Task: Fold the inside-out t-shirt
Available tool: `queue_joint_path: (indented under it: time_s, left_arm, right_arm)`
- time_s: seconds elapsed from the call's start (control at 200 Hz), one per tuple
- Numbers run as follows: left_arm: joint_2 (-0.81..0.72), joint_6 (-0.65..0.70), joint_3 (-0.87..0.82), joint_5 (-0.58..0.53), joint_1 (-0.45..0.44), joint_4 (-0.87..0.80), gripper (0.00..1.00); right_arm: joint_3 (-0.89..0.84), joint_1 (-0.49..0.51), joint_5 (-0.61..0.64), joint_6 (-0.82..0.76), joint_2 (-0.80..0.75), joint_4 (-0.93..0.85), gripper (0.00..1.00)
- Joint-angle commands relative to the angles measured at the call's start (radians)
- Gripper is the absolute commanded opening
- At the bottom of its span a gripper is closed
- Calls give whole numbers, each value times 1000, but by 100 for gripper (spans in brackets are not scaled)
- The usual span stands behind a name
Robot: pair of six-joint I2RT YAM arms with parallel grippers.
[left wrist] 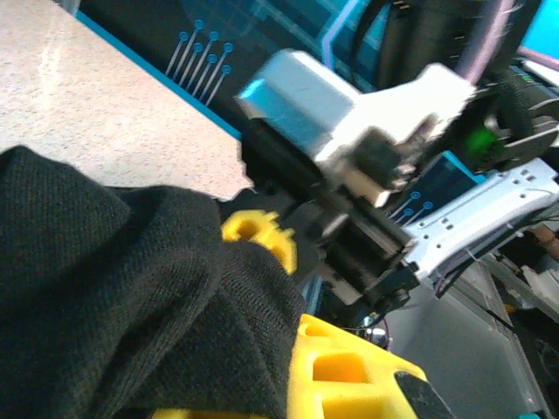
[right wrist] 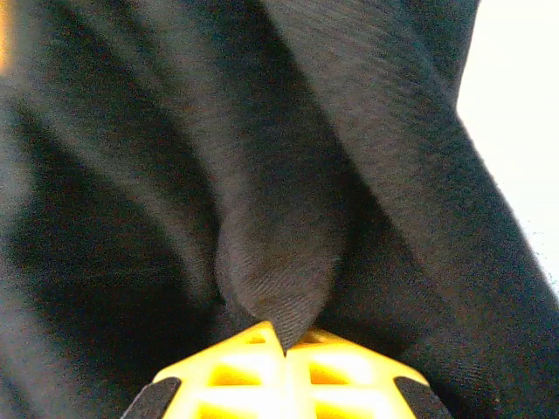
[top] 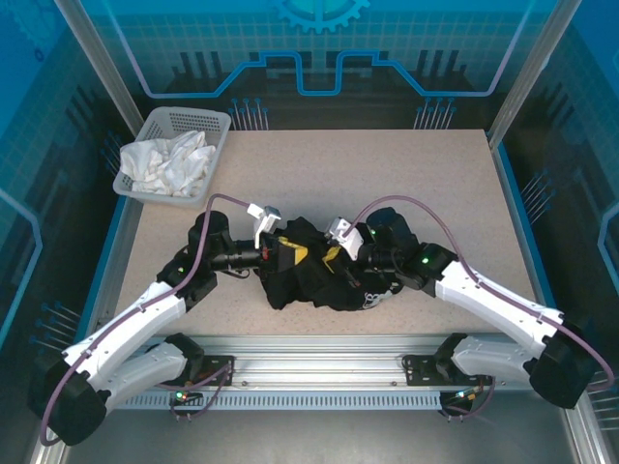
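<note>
The inside-out t-shirt [top: 311, 280] lies as a bunched black heap near the table's front edge, between the two arms. My left gripper [top: 289, 253] reaches into its left side and is shut on a thick fold of the black fabric [left wrist: 131, 297], which covers most of its yellow fingers [left wrist: 349, 371]. From the right, my right gripper [top: 334, 255] meets the heap. Its yellow fingertips [right wrist: 249, 349] are closed together, pinching a small tongue of the black cloth [right wrist: 279, 262]. The right arm's wrist [left wrist: 349, 122] hangs close in front of the left gripper [left wrist: 271, 384].
A grey plastic basket [top: 184, 114] holding a crumpled white cloth [top: 169, 164] stands at the back left corner. The speckled tabletop [top: 406, 184] stretches behind and to the right of the heap. A metal rail [top: 319, 348] runs along the near edge.
</note>
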Motion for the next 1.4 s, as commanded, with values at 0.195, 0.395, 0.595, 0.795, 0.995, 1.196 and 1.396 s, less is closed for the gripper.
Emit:
queue_joint_path:
  time_s: [0.195,0.395,0.595,0.795,0.995,1.196,1.396]
  left_arm:
    - [-12,72,23,-299,10,-125,0]
    - [36,81,52,-364,9,-188,7]
    - [87,55,112,-559,8,-331,17]
    - [-13,23,100,-662,7,-409,42]
    - [-113,11,73,-462,6,-368,54]
    - [-50,-65,87,-228,-5,-285,53]
    - [70,-154,92,-131,-38,-154,59]
  right_arm:
    - [29,-96,-196,50,-135,-6,0]
    - [78,-108,-305,189,-100,119,0]
    - [132,-107,-353,368,9,195,0]
    - [120,-110,-270,333,20,158,0]
    - [104,-116,-258,260,11,121,0]
    - [100,-137,-254,260,0,118,0]
    - [88,-139,-253,274,-8,141,0]
